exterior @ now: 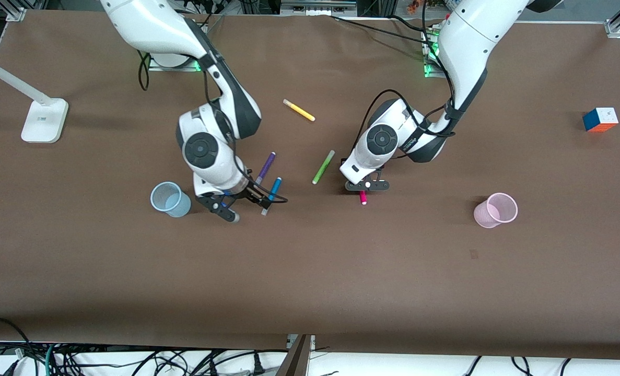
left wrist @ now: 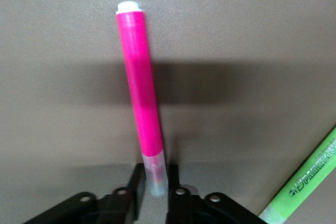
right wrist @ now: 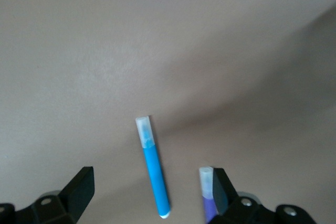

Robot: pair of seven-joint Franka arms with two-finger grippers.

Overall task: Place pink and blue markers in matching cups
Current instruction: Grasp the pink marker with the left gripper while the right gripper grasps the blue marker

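Pinching the pink marker [left wrist: 140, 82] by its pale cap end, the left gripper [left wrist: 154, 195] is down at the table.

The pink marker sticks out from between the left gripper's fingers [left wrist: 137, 184], and a green marker [exterior: 323, 166] lies just beside it, toward the right arm's end. The pink cup [exterior: 495, 210] stands well apart from this gripper, toward the left arm's end. The right gripper [right wrist: 152, 187] has its fingers spread wide, well above the blue marker [right wrist: 153, 174], which lies flat between them. A purple marker [exterior: 266, 166] lies next to one finger. The blue cup [exterior: 170, 199] stands near this gripper. A yellow marker [exterior: 299, 110] lies nearer the arm bases, apart from both grippers.
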